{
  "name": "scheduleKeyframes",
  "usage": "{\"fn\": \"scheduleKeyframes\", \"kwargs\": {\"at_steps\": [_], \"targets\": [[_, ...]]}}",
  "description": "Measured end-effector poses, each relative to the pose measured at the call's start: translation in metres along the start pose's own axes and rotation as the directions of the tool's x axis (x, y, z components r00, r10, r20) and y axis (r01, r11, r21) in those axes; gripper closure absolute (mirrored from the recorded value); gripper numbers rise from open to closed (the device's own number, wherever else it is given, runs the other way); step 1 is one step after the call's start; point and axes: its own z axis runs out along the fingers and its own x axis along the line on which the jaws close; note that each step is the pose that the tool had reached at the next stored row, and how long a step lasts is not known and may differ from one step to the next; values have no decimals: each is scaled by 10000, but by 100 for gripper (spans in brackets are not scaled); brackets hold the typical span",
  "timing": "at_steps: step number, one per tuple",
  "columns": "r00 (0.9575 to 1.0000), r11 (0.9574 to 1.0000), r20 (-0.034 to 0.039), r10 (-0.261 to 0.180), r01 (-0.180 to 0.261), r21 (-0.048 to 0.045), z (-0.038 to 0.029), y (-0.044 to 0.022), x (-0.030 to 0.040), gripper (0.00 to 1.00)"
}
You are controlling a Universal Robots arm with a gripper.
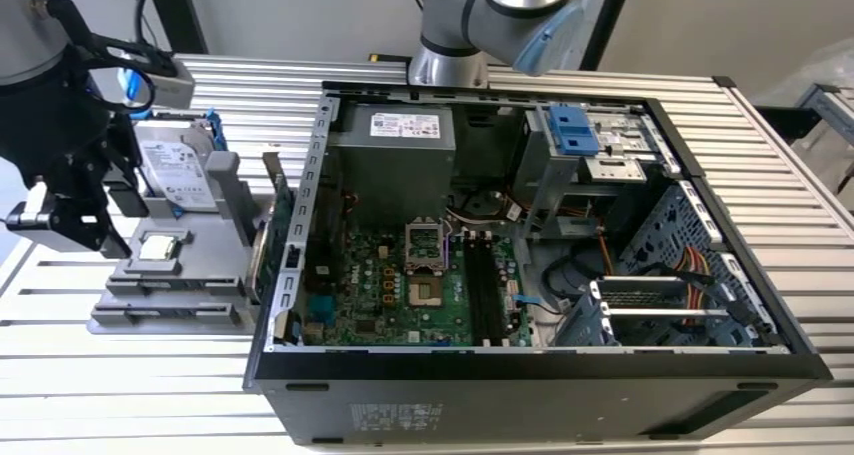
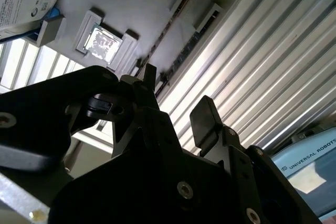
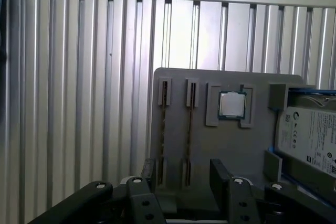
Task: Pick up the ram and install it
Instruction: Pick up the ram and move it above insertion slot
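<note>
Wide and empty, the gripper (image 3: 185, 174) hovers over the grey holder (image 3: 236, 150) on the bench (image 3: 79, 103). In line with its gap, the ram (image 3: 189, 129) stands on edge in a slot: light, stiff, brittle, I'd judge; pinch the flat faces mid-length, clear of contacts.

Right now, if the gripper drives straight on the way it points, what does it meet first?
Probably the ram standing in the grey holder, lined up between the gripper's open jaws; depth is unclear.
</note>
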Motion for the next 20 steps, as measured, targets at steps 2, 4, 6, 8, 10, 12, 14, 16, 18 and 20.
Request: {"fn": "scheduleKeyframes", "kwargs": {"at_steps": [2,4,6,8,10,12,14,16,18,20], "targets": [[10000,10000,-5,0,0,0,17,0,0,0],[10000,10000,-9,0,0,0,32,0,0,0],[10000,10000,-12,0,0,0,48,0,0,0],[10000,10000,-14,0,0,0,62,-1,0,0],[10000,10000,-15,0,0,0,75,-1,0,0],[10000,10000,-16,1,-1,0,87,-1,0,0],[10000,10000,-18,4,-4,0,100,-1,0,0],[10000,10000,-20,7,-7,0,112,-1,0,0],[10000,10000,-21,12,-12,0,125,-1,0,0],[10000,10000,-21,26,-26,-1,139,-1,0,0]]}}
